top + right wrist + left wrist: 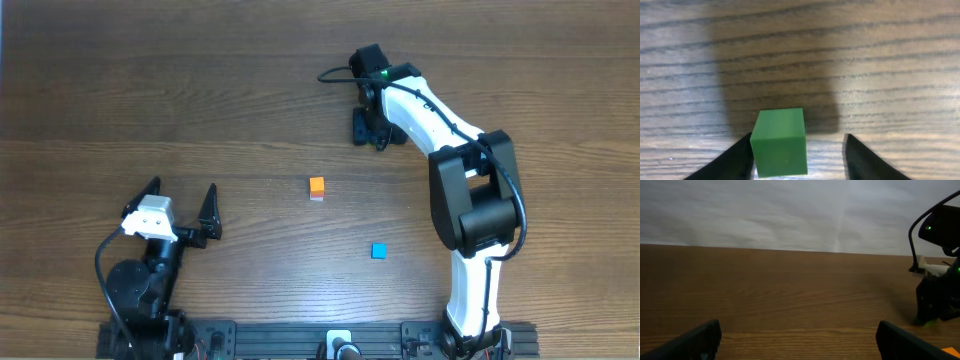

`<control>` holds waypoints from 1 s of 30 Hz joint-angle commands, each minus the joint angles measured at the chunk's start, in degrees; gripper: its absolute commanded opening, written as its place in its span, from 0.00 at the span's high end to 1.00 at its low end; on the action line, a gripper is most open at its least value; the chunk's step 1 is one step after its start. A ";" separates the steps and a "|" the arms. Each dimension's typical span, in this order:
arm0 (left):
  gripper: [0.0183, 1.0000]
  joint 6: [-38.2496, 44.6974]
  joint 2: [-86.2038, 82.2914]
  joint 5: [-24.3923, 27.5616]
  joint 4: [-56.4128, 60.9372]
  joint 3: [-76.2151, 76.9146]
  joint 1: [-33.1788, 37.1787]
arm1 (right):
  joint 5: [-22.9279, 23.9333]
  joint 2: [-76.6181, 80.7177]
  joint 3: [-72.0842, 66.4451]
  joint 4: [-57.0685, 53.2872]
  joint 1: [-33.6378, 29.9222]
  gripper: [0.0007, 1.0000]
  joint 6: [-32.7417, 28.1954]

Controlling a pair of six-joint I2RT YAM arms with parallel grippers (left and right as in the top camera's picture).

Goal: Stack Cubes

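Note:
A green cube (780,142) lies on the wooden table between the fingers of my right gripper (797,160), which is open and lowered around it; the cube sits close against one finger (735,160). In the top view the right gripper (370,128) is at the far centre-right of the table. An orange cube (317,185) rests on a pale block in the middle. A blue cube (379,251) lies nearer the front. My left gripper (180,198) stands open and empty at the front left, its fingertips (695,342) spread wide.
The right arm (940,280) shows at the side of the left wrist view, with a bit of green beneath it. Bare wood lies around the cubes. The arms' base rail (330,335) runs along the front edge.

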 commanded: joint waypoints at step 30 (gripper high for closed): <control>0.00 0.85 -0.42 0.50 0.15 -0.42 -0.22 | -2.73 -5.20 1.22 -2.23 2.19 0.89 -0.20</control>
